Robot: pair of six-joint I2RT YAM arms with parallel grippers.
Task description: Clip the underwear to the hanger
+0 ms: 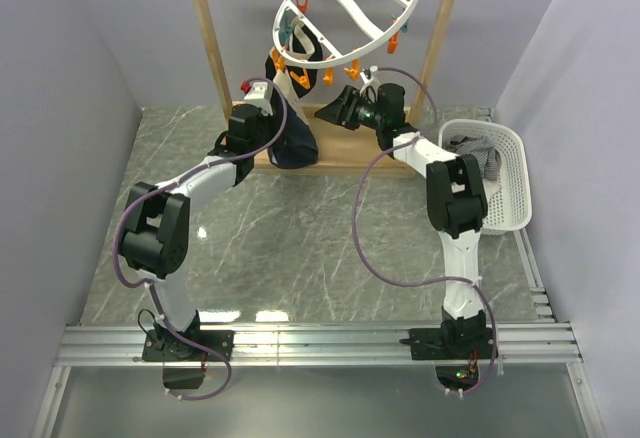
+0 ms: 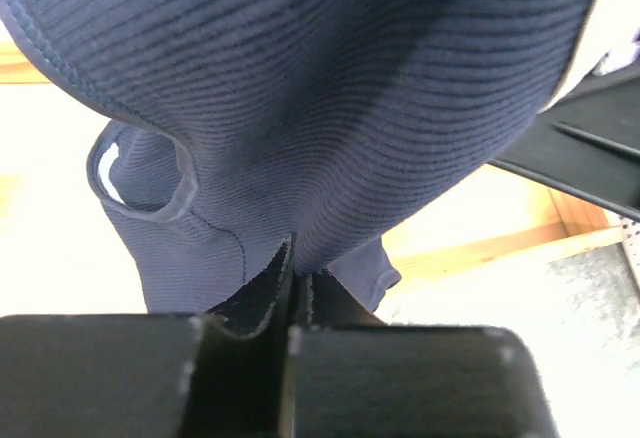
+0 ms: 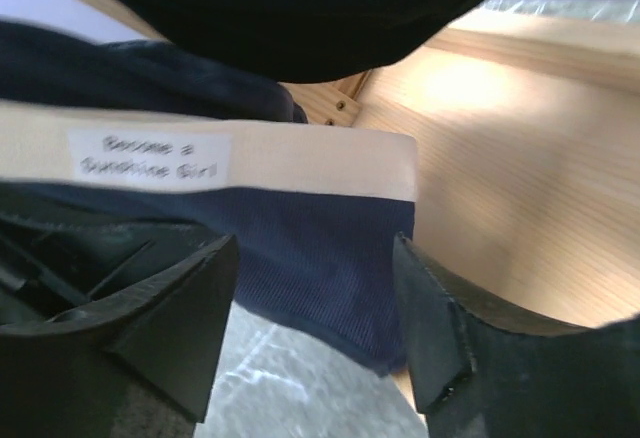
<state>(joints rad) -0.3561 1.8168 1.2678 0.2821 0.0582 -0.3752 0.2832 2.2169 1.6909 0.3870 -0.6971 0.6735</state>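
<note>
Navy ribbed cloth fills the left wrist view: the underwear (image 2: 330,108) hangs down over the left gripper (image 2: 296,293), whose fingers are pinched together on a fold of its lower edge. From above, the garment dangles below the hanger (image 1: 333,63), in front of the low bar of the wooden rack (image 1: 208,28) and between the two arms. I cannot tell whether any clip has hold of it.

On the other side, the right gripper (image 3: 315,248) stands with its fingers well apart and nothing between them, just beside the cream waistband (image 3: 300,163). A small white label (image 3: 150,156) sewn on that band reads "Become a Sunshine Girl".

Off to the right sits a white basket (image 1: 515,173) with a grey striped cloth (image 1: 482,153) in it.
</note>
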